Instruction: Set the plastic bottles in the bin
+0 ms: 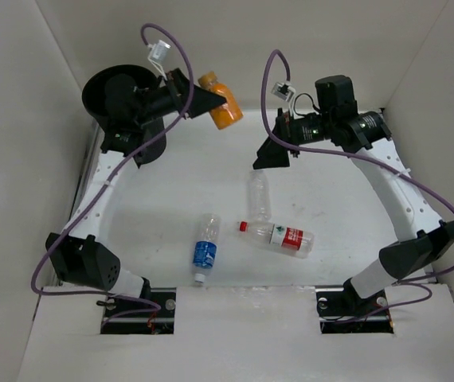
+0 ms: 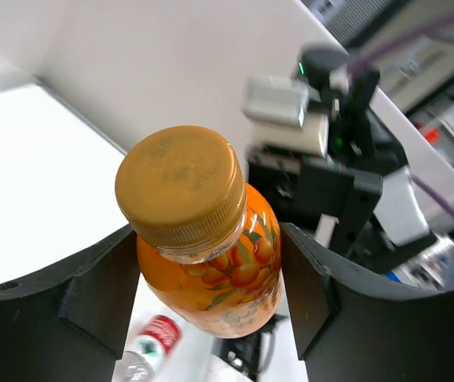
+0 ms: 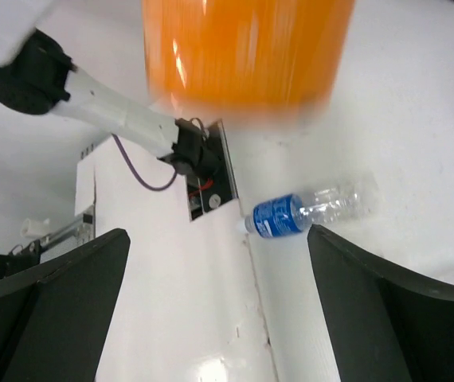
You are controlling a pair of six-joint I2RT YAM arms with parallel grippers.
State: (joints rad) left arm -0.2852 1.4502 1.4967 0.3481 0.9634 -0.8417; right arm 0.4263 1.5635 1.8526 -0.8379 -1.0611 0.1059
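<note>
So, what lies nearest the arm bases?

Nearest, the blue-label bottle (image 1: 205, 250) lies on its side on the white table (image 1: 171, 183), cap toward the near edge. Just to its right, and apart from it, the red-label bottle (image 1: 283, 236) also lies flat, its red cap pointing left.

And beyond those?

A little farther, the clear unlabelled bottle (image 1: 259, 193) lies lengthwise, its near end close to that red cap; I cannot tell whether they touch. Just behind it hangs the right gripper (image 1: 265, 157), jaws spread wide with nothing between them.

Where is the fourth one?

Farther back, left of centre, the orange bottle (image 1: 225, 110) is up off the table, clenched by the left gripper (image 2: 209, 239). The left wrist view shows a finger pressed to each side of its body, just below the orange cap.

And the bin?

Far left, the black bin (image 1: 98, 89) stands in the corner, partly under the left arm. The orange bottle is to its right, beside it rather than over its mouth. All four bottles are outside it.
</note>
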